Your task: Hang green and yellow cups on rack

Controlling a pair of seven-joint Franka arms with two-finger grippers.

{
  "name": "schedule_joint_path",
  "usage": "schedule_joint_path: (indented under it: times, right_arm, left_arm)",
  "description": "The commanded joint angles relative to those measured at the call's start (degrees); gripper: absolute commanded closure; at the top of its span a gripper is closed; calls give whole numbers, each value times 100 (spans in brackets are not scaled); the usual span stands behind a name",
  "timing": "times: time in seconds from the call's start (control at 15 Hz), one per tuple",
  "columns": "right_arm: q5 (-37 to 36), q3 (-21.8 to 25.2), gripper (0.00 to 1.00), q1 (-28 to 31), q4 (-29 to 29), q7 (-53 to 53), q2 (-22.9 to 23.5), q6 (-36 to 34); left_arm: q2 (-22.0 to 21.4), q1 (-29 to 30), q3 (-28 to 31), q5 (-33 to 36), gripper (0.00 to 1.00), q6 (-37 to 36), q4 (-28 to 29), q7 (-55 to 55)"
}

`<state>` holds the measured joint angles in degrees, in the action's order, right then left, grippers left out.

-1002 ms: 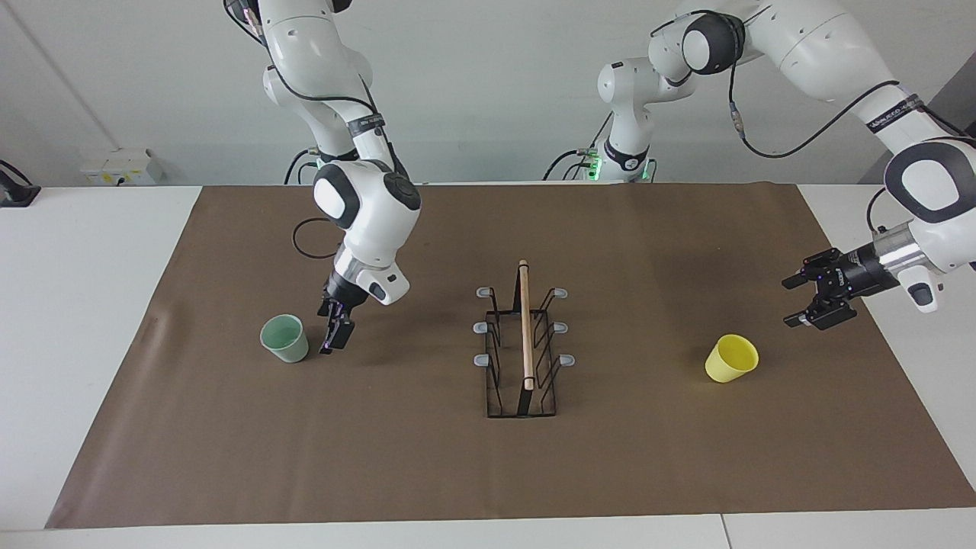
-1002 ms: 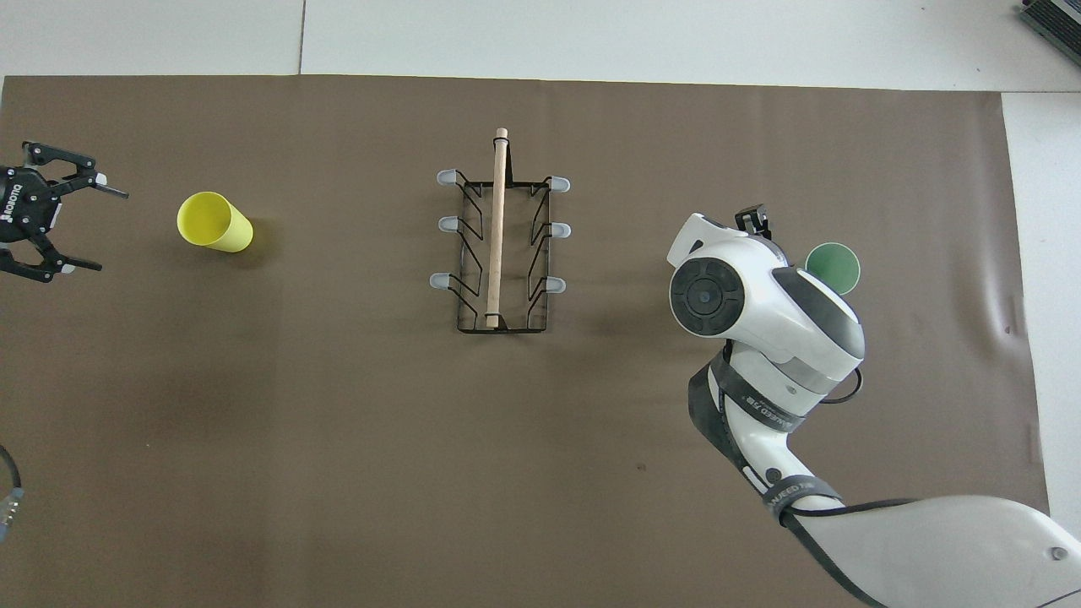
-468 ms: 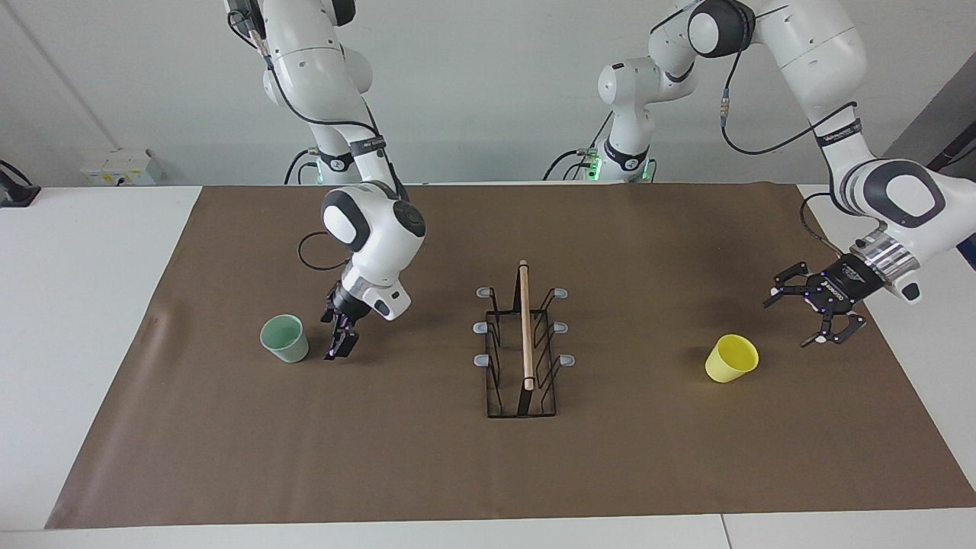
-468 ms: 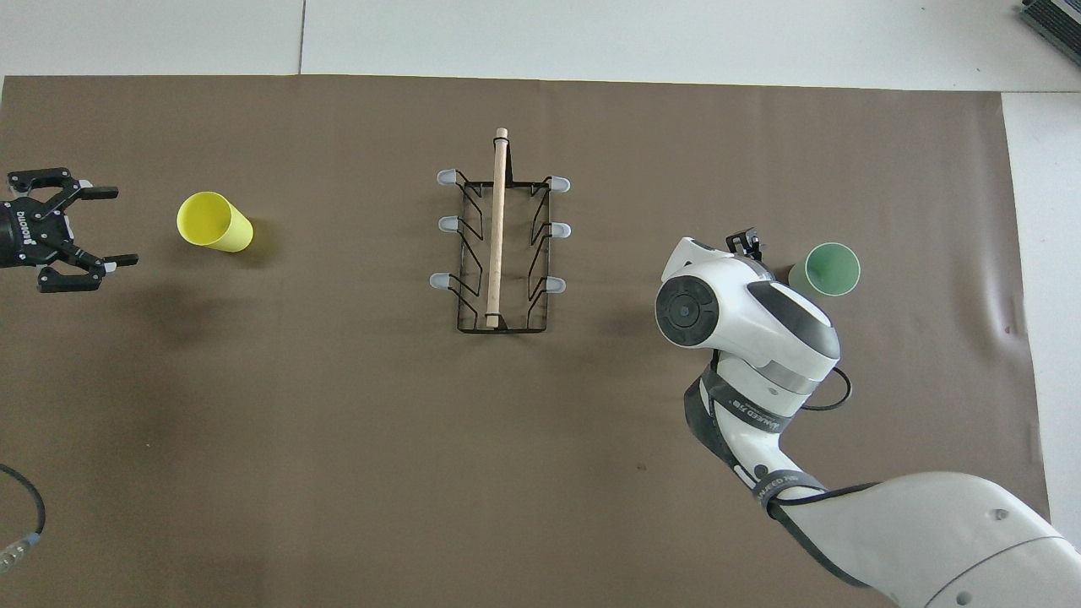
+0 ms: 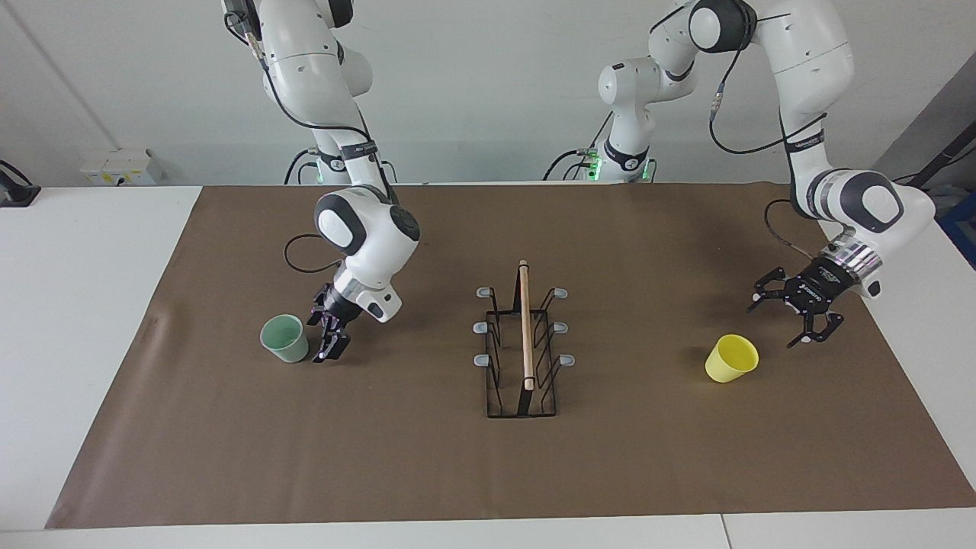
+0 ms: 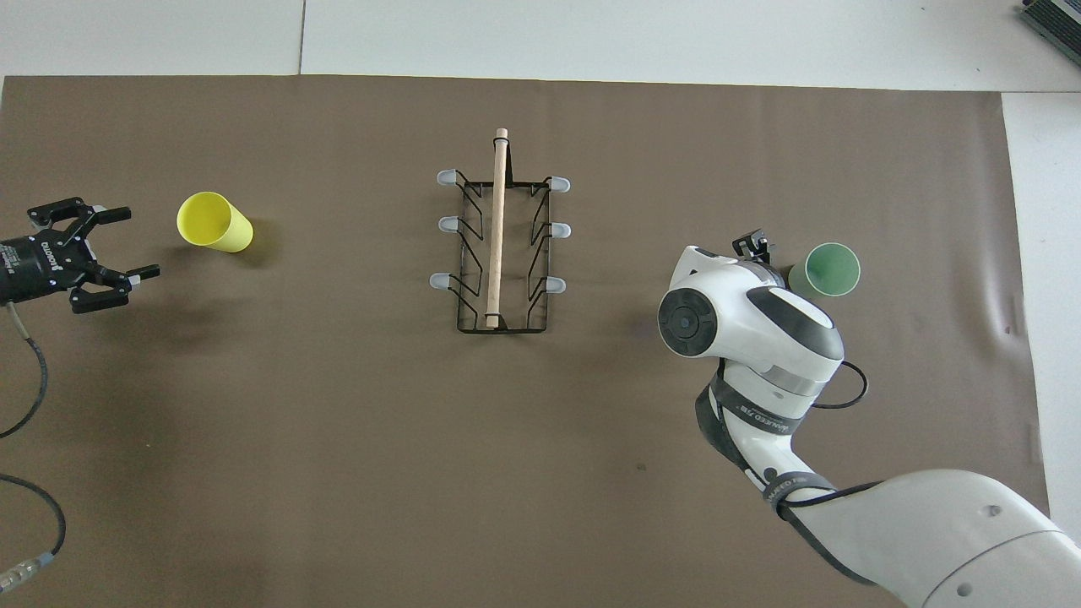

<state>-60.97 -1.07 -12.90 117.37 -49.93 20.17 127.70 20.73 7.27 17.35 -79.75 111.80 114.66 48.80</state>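
Note:
The pale green cup (image 5: 284, 338) stands upright on the brown mat toward the right arm's end of the table; it also shows in the overhead view (image 6: 832, 268). My right gripper (image 5: 328, 341) is low, close beside it on the rack's side, only partly visible from overhead (image 6: 754, 247). The yellow cup (image 5: 732, 358) stands upright toward the left arm's end, also seen from overhead (image 6: 214, 222). My left gripper (image 5: 795, 311) (image 6: 135, 243) is open and empty, low over the mat beside the yellow cup. The black wire rack (image 5: 524, 343) with its wooden rod stands mid-mat, bare (image 6: 498, 245).
A brown mat (image 5: 427, 465) covers most of the white table. The right arm's wrist and forearm (image 6: 752, 321) hang over the mat between the rack and the green cup. A cable (image 6: 25, 405) trails from the left arm.
My left gripper has swung down and in toward the yellow cup, staying open. My right gripper has shifted a little closer to the green cup. Both cups and the rack have not moved.

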Motion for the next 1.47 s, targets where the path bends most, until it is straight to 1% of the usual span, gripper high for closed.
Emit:
schedule_joint_path:
  times: [0.0, 0.07, 0.2, 0.33, 0.53, 0.74, 0.94, 1.27, 1.34, 1.4]
  right_arm:
    - [-231, -43, 0, 182, 93, 124, -4, 167]
    - [-231, -43, 0, 191, 111, 124, -4, 167]
    - [-362, -43, 0, 217, 128, 133, -4, 202]
    - [-442, -43, 0, 261, 155, 150, -4, 246]
    - [-574, -43, 0, 314, 164, 150, -4, 317]
    - [-627, -43, 0, 393, 164, 150, -4, 334]
    - [-775, -43, 0, 507, 243, 194, -4, 536]
    - [-1048, -43, 0, 726, 287, 256, 5, 616]
    - [-1066, -43, 26, 771, 287, 256, 22, 650]
    - [-1066, -43, 99, 788, 287, 256, 22, 651]
  left_arm:
    - [-123, 212, -118, -567, 0, 97, 531, -842]
    - [-35, 336, -205, -594, 0, 70, 505, -880]
    - [-16, 538, -468, -848, 0, 70, 583, -1064]
    - [80, 574, -583, -1138, 0, 78, 645, -1494]
    - [168, 574, -750, -1595, 0, 140, 742, -1811]
    - [317, 583, -803, -1868, 0, 157, 751, -1856]
    - [379, 583, -961, -2271, 0, 193, 707, -1795]
    - [484, 565, -1224, -2580, 0, 578, 645, -1856]
    - [502, 574, -1243, -2589, 0, 614, 611, -1856]
    - [537, 574, -1269, -2642, 0, 641, 575, -1856]
